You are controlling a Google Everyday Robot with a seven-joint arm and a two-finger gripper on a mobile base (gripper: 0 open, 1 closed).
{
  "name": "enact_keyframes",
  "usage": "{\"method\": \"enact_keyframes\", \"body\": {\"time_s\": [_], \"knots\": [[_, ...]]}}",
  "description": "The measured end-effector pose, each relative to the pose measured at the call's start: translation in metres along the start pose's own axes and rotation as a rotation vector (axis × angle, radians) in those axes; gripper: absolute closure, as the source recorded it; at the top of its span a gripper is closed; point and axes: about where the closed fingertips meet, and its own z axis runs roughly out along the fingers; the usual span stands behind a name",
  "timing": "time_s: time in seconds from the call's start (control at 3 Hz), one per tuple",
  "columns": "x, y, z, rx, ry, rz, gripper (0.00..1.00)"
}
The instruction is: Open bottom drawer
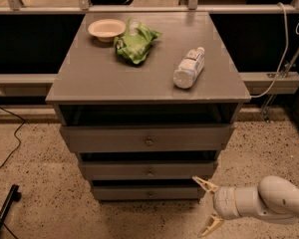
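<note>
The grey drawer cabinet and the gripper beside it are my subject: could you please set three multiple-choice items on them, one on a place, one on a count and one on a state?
1. Where is the gripper?
A. On the cabinet top
B. Low, just right of the bottom drawer
C. Inside the top drawer

2. How many things lie on the cabinet top?
A. One
B. Three
C. Five

3. How do the gripper's jaws stand?
A. Spread open, holding nothing
B. Shut on a knob
C. Shut on a drawer front

Answers:
1 B: it hangs near the floor by that drawer's right end.
2 B: a bowl, a green bag and a bottle.
3 A: the jaws are splayed apart with nothing between them.
</note>
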Motion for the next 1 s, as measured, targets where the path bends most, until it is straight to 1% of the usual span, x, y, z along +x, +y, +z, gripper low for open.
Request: {"method": "enact_keyframes", "body": {"time_s": [0.33,0.67,1.0], "knots": [[-0.011,0.015,-0.001,-0.068,-0.058,-0.010,0.00],[0.020,0.007,0.037,-0.117,0.006,0.010,0.00],[0.057,0.006,0.081,-0.129,0.075,0.005,0.00]]}}
